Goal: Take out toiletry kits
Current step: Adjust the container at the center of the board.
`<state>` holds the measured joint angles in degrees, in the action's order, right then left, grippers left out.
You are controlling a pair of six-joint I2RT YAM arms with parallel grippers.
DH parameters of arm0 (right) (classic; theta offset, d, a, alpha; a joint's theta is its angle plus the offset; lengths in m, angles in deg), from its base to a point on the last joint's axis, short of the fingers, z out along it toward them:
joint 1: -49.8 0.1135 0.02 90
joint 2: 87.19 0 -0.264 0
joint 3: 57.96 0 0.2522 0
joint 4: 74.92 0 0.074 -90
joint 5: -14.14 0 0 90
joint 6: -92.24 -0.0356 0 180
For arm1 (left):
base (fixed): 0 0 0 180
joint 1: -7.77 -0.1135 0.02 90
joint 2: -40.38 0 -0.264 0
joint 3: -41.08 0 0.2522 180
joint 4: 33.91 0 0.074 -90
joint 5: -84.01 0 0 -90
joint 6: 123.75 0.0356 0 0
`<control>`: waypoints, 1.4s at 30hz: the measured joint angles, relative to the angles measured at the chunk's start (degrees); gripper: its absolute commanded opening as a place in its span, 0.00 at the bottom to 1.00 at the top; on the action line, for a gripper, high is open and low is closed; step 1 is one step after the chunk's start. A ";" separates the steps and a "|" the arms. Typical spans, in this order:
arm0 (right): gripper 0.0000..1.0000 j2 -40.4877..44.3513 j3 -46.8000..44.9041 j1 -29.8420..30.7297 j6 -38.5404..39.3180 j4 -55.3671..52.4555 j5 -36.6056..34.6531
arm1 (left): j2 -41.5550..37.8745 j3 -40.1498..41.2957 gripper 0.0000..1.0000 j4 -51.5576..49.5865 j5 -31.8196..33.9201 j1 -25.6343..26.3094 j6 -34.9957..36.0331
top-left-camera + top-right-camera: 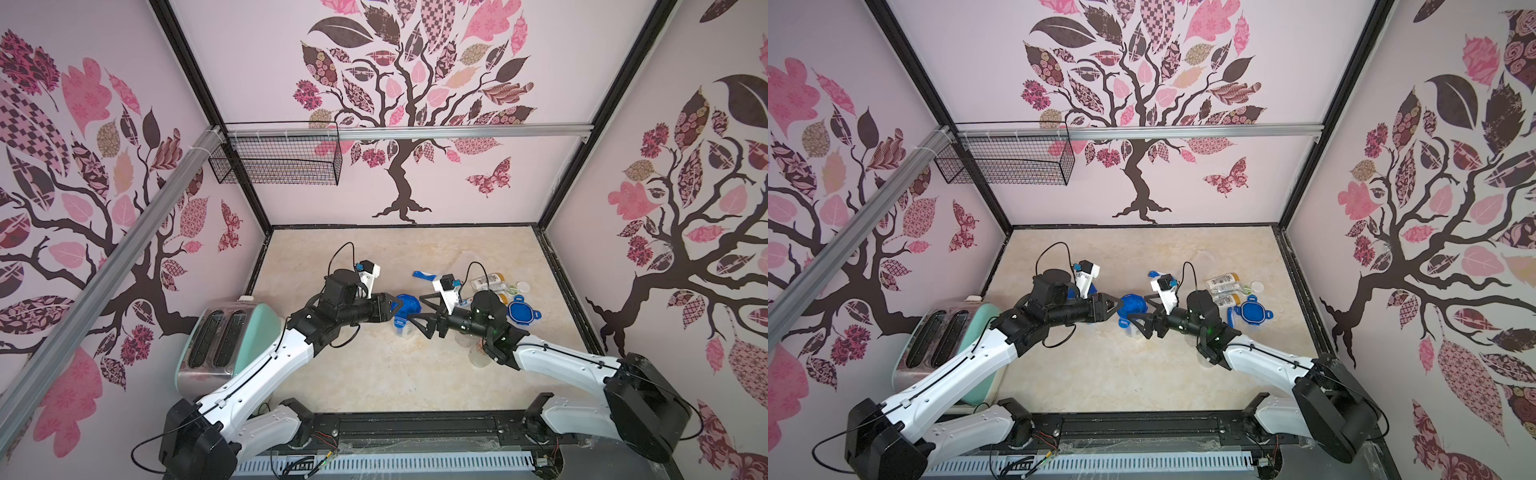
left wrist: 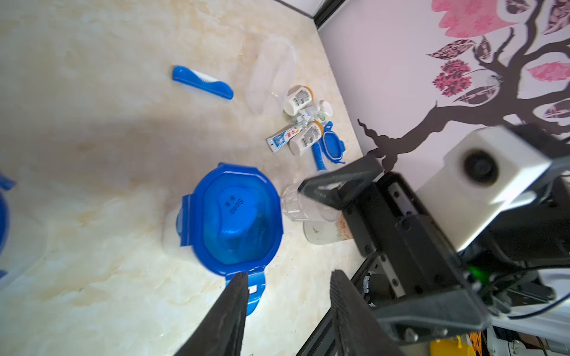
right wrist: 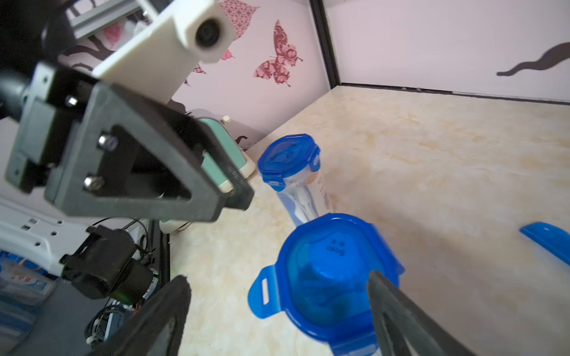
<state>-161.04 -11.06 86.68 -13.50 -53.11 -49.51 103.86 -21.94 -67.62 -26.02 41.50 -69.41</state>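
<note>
You are on lid removal. The jar (image 1: 402, 332) stands mid-table between both arms, and its contents are only a blue blur through the lid (image 2: 237, 215). Your left gripper (image 2: 288, 274) has its jaws partly apart beside a flipped-out clip (image 2: 257, 296) and grips nothing. Your right gripper (image 3: 277, 276) gapes wide across the lid, empty. Next, I judge, you free any latched clips and lift the lid. Farther right, one kit (image 2: 305, 138) lies out: bottles (image 2: 300, 98), toothpaste (image 2: 282, 138), toothbrush (image 2: 202, 81).
</note>
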 measured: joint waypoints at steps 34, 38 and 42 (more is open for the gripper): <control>0.83 -3.21 -1.53 2.16 -7.74 -6.21 8.02 | 5.46 3.74 0.40 4.48 -3.04 -4.02 -3.34; 0.83 -3.13 -3.04 4.28 -8.55 -6.27 7.61 | 6.21 3.74 0.38 5.11 -3.10 -4.04 -3.26; 0.83 -3.13 -3.15 4.87 -9.05 -6.21 7.61 | 7.19 3.74 0.37 5.77 -3.43 -4.02 -3.13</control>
<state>-164.16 -14.20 91.56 -22.55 -59.32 -41.90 111.05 -18.20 -61.85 -29.45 37.48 -72.53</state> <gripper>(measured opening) 0.832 0.370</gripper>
